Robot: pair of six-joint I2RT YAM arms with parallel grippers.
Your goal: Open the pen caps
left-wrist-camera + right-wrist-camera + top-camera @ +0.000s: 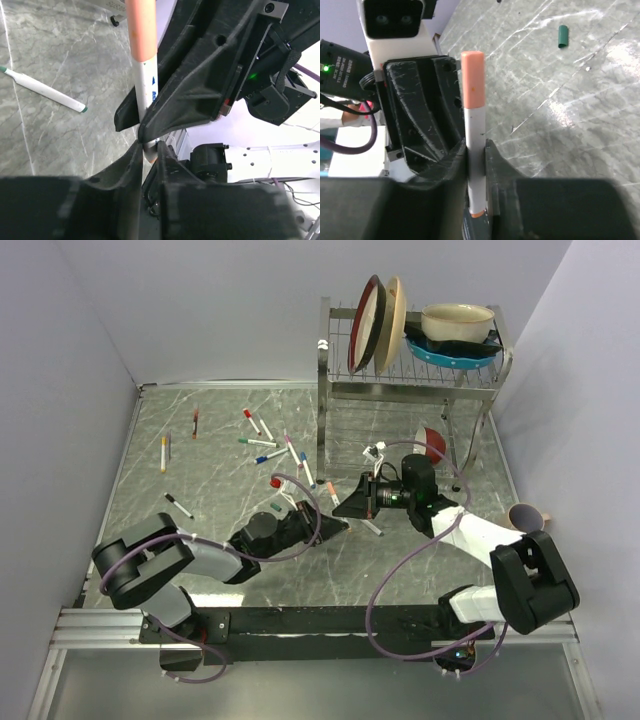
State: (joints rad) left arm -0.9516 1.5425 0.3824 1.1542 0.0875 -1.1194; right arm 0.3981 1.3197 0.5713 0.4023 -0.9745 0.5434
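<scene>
One white pen [476, 160] with an orange cap [472, 80] is held by my right gripper above the table's middle. My right gripper [477, 165] is shut on the white barrel, below the cap. My left gripper [149, 149] is opening at the same pen's lower end, with the barrel [146, 85] and its orange cap [142, 30] rising above it. The cap sits on the pen. In the top view the grippers meet tip to tip, left [328, 523], right [352, 502], with the white barrel between them. Several other capped pens [268, 440] lie at the back left.
A loose green cap [562, 36] and a loose red cap [276, 482] lie on the table. A white pen with green ends [45, 90] lies right of my left gripper. A dish rack [335, 390] with plates and bowls stands at the back right, and a cup [528, 517] at the right.
</scene>
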